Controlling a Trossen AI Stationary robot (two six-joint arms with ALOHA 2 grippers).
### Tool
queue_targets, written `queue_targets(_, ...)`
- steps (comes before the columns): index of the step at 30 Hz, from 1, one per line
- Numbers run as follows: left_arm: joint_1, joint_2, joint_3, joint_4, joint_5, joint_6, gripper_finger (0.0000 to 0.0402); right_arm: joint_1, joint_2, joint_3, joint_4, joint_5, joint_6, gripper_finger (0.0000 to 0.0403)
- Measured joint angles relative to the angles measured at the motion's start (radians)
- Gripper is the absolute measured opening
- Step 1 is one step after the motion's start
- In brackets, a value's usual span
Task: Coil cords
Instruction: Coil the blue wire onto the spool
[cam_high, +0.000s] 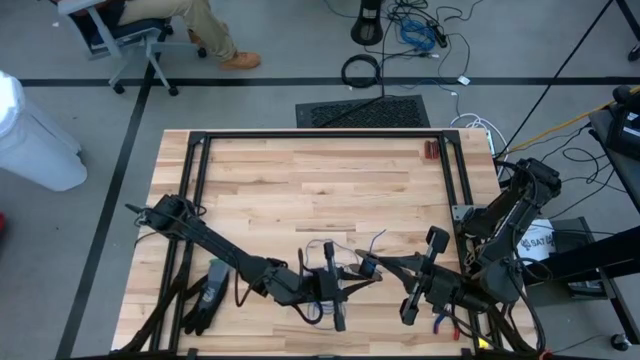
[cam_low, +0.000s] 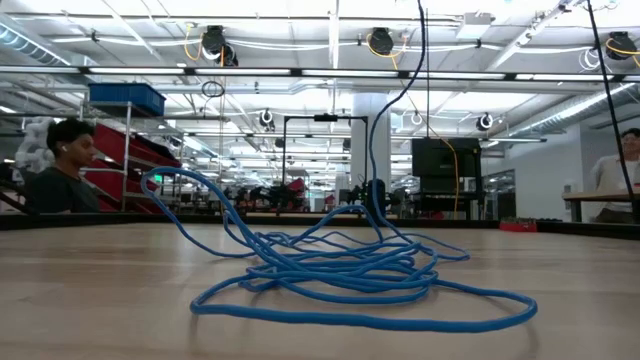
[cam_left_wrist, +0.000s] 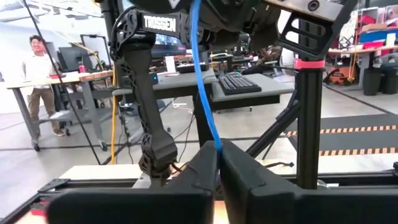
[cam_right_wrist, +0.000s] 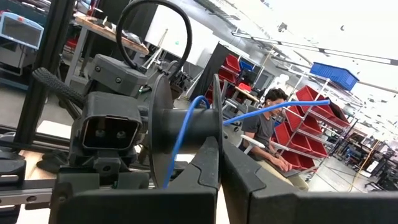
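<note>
Evidently a winding step is in hand: the blue cord (cam_low: 350, 270) is being fed onto a black spool (cam_right_wrist: 186, 134) at the near middle of the wooden table (cam_high: 300, 170). Most of the cord lies as a loose, tangled heap on the tabletop, as the low view shows, with one strand rising steeply out of it toward the arms above.

The left gripper (cam_left_wrist: 217, 168) is closed, its fingers pinched together on that strand, which runs up from between the fingertips in the left wrist view. The pinch is judged to serve as a guide, keeping the strand taut and aligned so that it lays down neatly on the spool.

The right gripper (cam_right_wrist: 221, 168) is likewise shut, and the spool sits just beyond its fingertips; the spool appears to be held there, though the exact contact is hidden. A blue turn of cord is seen around the spool's hub, with a straight length leading away.

In the high view both grippers meet near the table's near edge, close together. A black glove (cam_high: 208, 300) lies to the left, and red-handled pliers (cam_high: 440, 322) are partly visible under the right arm.
</note>
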Motion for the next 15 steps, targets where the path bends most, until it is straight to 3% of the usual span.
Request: queue_targets(15,0.002,-0.005,0.001,-0.175,-0.139,0.029,0.0003,0.017,0.000,-0.001,-0.003,0.007,0.000,0.0000)
